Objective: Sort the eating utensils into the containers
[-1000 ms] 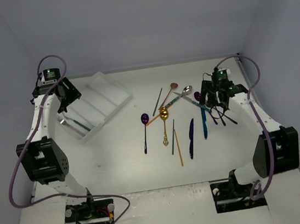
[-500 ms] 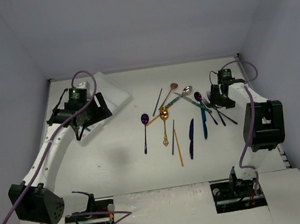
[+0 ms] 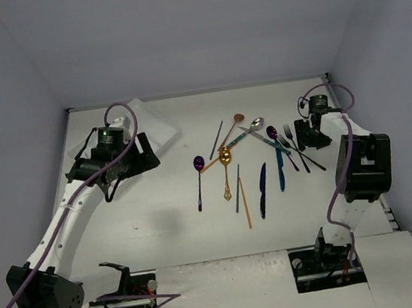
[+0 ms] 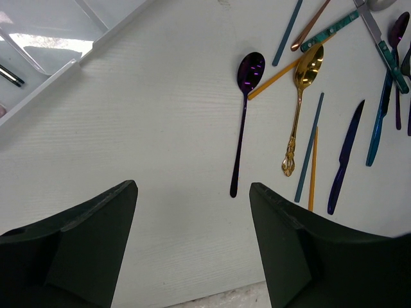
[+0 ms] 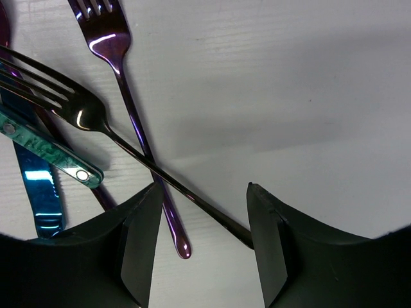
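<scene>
Loose utensils lie on the white table: a purple spoon [image 3: 199, 179], a gold spoon [image 3: 225, 168], chopsticks, a blue knife [image 3: 261, 181] and two forks [image 3: 294, 146]. My left gripper [image 3: 144, 153] is open and empty, hovering beside the translucent tray [image 3: 158, 122]. In the left wrist view its jaws [image 4: 192, 187] stand wide over bare table, just short of the purple spoon's [image 4: 243, 115] handle end. My right gripper [image 3: 310, 134] is open. In the right wrist view its jaws [image 5: 202, 189] straddle the handle ends of a purple fork [image 5: 128, 102] and a dark fork [image 5: 96, 119], which cross each other.
The tray's corner [image 4: 64, 67] shows at the top left of the left wrist view, with a dark utensil [image 4: 9, 74] inside. A teal-handled utensil [image 5: 45, 151] and a blue one [image 5: 38, 199] lie left of the forks. Grey walls close in the table.
My left arm swung off the tray toward the table's middle, gripper now at the tray's near corner. My right gripper drew back to the right, uncovering the two forks.
</scene>
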Controlling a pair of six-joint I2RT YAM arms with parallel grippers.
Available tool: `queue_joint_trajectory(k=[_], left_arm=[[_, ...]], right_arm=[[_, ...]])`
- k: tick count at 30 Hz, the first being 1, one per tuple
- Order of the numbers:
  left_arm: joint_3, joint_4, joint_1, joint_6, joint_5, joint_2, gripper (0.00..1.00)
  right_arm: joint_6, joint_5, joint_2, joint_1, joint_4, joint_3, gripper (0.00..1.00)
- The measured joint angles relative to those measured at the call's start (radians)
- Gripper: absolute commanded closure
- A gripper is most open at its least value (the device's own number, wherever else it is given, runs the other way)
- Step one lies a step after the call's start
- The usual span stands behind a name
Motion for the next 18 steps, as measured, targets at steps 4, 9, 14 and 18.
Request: queue_joint_trajectory(k=[4,9,14,18], left_arm=[[0.000,0.005,-0.006,0.003,0.000,0.000,0.31],[0.000,0.010,-0.010,0.008,0.000,0.001,0.31],[0.000,0.019,-0.013,0.008,0.000,0.002,0.31],[0.000,0.024,-0.013,0.008,0.000,0.003,0.31]], right_arm=[[-0.019,0.004,0.002,-0.012,0.004,-0.008,0.49],[-0.029,0.008,0.007,-0.019,0.012,-0.054,0.49],[-0.031,0.022,0.006,-0.023,0.017,-0.078,0.49],[-0.031,0.021,0.006,-0.025,0.020,-0.079,0.49]])
